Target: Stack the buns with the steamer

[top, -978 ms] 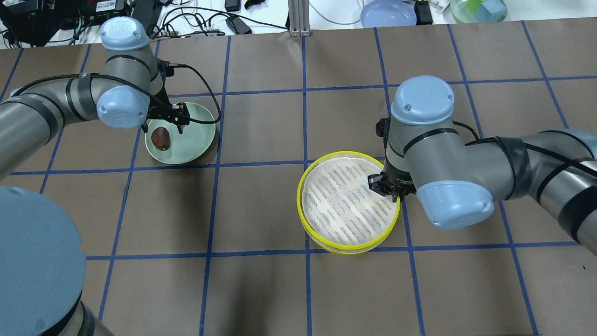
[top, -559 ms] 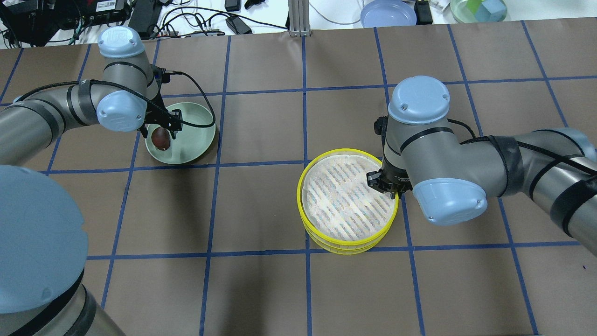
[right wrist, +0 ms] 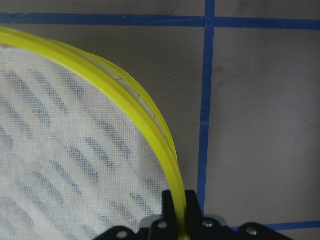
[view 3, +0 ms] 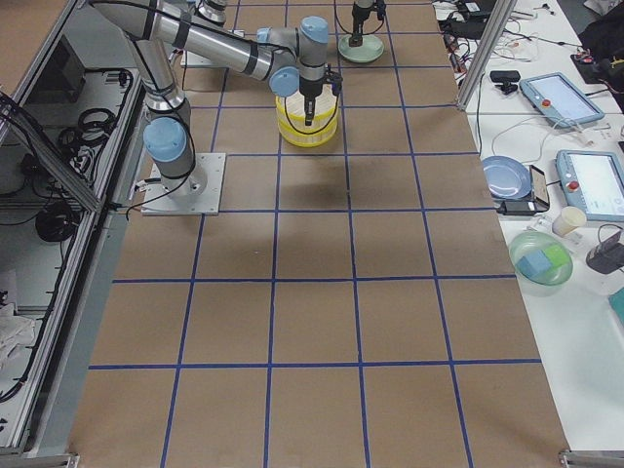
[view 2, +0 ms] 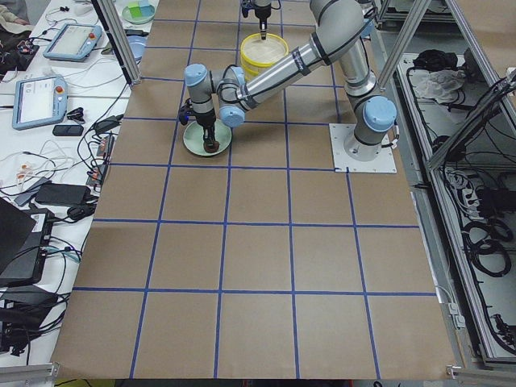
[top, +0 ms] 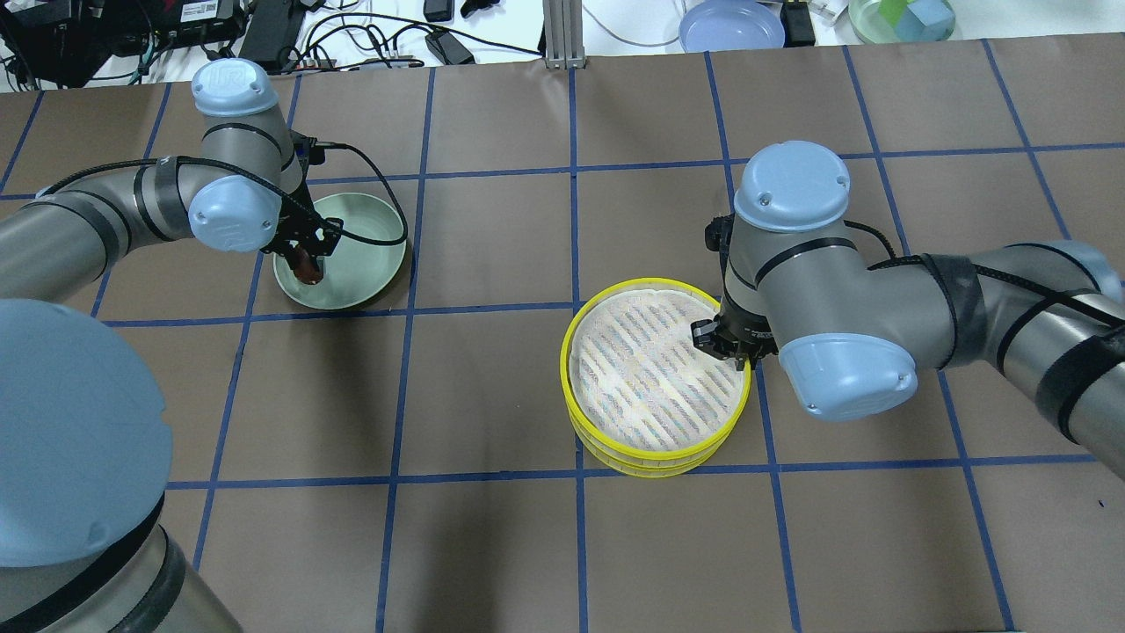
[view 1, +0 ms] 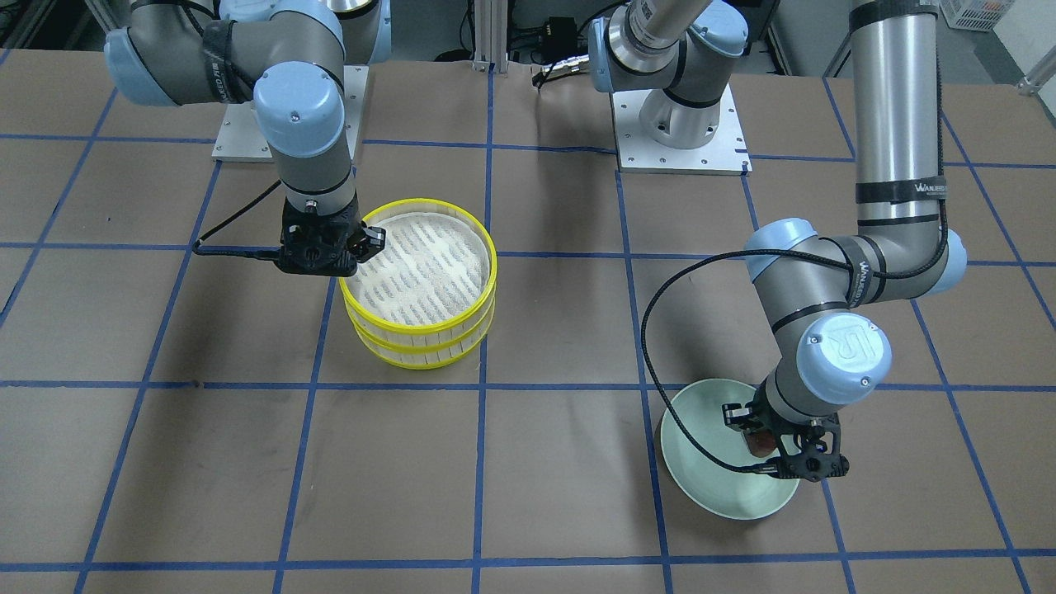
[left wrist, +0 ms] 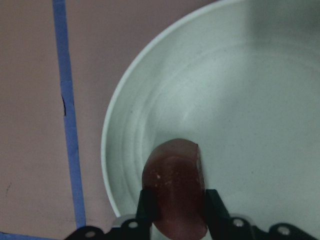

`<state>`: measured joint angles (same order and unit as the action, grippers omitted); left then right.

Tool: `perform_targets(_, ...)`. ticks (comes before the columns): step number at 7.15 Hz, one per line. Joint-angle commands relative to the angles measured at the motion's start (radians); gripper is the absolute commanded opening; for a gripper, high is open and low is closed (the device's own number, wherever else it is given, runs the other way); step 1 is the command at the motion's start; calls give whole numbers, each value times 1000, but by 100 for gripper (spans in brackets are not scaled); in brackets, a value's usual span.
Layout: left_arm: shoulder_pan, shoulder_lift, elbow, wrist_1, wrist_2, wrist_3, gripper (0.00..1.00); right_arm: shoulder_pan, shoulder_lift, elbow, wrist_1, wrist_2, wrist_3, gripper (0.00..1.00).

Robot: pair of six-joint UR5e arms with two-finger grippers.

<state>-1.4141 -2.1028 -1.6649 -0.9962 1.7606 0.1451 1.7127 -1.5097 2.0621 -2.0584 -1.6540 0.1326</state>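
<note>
Left wrist: left gripper [left wrist: 174, 207], jaws closing around dark bun [left wrist: 175, 192] in green plate [left wrist: 260, 100]; bun likely soft and light, best held mid-body.

Right wrist: right gripper [right wrist: 182, 212] pinching steamer tier [right wrist: 150, 125] rim; stiff, light.

Overhead: tier sits atop lower steamer [top: 655, 459], seemingly slightly offset.

The left arm [view 1: 895, 148] carries a black band that seems to read "WANJES…". Its blue joint cap [view 1: 848, 346] bears the "UR" logo.
</note>
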Motion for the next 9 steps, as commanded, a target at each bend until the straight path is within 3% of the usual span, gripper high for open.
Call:
perform_targets(1, 0, 15, 16, 1, 0, 18, 0, -5, 3, 1, -6, 2, -24, 0)
perform_targets(3, -25, 65, 43, -21, -13, 4, 0, -11, 2, -2, -6, 2, -24, 0)
perform_targets(6, -110, 222, 54, -203, -62, -100, 0, -24, 5, 1, -5, 2, -45, 0)
perform_targets(7, -161, 271, 54, -261, -66, -170, 0, -24, 15, 1, 1, 0, -44, 25)
perform_targets(8, -237, 308, 54, -288, -75, -256, 0, -24, 19, -5, 1, -3, -36, 78)
perform_targets(9, -309, 317, 54, -288, -116, -366, 0, -25, 8, -22, 4, -6, -33, 100)
